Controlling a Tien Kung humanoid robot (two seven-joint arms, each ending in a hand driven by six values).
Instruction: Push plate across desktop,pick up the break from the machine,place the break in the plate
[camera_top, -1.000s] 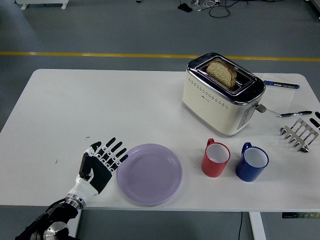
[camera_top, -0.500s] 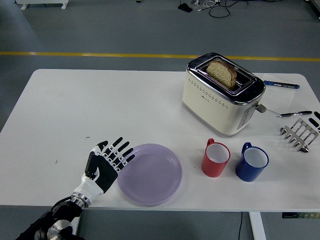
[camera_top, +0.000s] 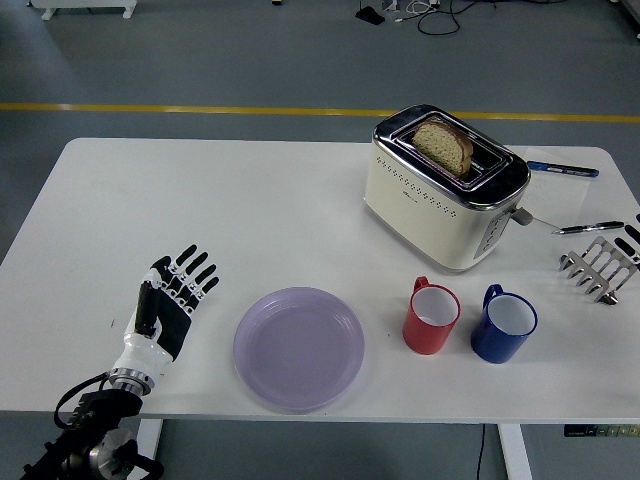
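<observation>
A pale purple plate (camera_top: 299, 347) lies near the table's front edge. A cream and chrome toaster (camera_top: 446, 190) stands at the back right with a slice of bread (camera_top: 444, 145) sticking up out of its slot. My left hand (camera_top: 172, 298) is open with fingers spread, over the table to the left of the plate and apart from it. Only the fingertips of my right hand (camera_top: 632, 240) show at the right edge, above a metal rack.
A red mug (camera_top: 431, 318) and a blue mug (camera_top: 505, 325) stand right of the plate. A metal toast rack (camera_top: 599, 266) sits at the right edge. Two pens (camera_top: 563, 169) lie to the right of the toaster. The white table (camera_top: 200, 210) is bare at its far left.
My left hand has pulled back to the left, away from the plate's rim. The plate has not visibly moved.
</observation>
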